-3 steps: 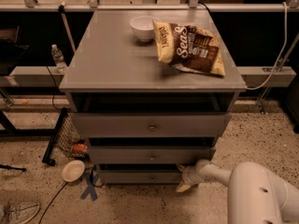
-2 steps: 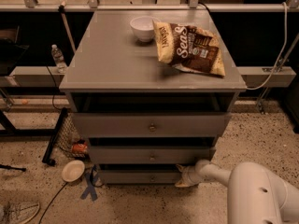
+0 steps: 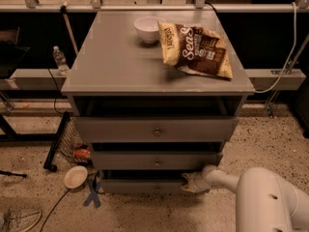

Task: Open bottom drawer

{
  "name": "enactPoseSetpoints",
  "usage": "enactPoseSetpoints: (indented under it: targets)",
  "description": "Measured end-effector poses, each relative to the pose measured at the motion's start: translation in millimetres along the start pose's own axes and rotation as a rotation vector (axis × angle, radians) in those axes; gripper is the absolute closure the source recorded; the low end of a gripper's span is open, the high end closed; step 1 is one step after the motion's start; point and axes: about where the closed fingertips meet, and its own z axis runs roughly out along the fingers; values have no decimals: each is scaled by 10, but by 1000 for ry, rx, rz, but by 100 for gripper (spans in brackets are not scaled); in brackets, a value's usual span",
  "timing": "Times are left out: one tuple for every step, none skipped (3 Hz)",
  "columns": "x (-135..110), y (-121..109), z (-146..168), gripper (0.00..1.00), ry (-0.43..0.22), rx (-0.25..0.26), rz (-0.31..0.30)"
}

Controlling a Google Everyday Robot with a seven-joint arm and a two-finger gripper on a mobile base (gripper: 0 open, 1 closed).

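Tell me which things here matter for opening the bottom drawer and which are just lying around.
Job: bottom drawer, lowest of three; gripper at that drawer's right end.
Lying about: white bowl and snack bag on the cabinet top; water bottle left of the cabinet; round dish, blue tape and shoe on the floor.

The end effector (image 3: 194, 182) sits at the right end of the bottom drawer (image 3: 140, 185), its contact with the front lost in shadow. The drawer's inside is dark, and its knob is small but visible. The robot arm (image 3: 270, 202) runs off the lower right corner; a shoe (image 3: 18, 219) is cropped at bottom left.
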Motion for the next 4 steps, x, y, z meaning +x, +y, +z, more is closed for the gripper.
enactPoseSetpoints:
  targets:
    - [-13, -6, -21, 100, 0, 0, 0]
    - [-8, 11, -22, 100, -3, -3, 2]
    - [-8, 11, -23, 100, -3, -3, 2]
    - [-3, 316, -9, 100, -22, -26, 18]
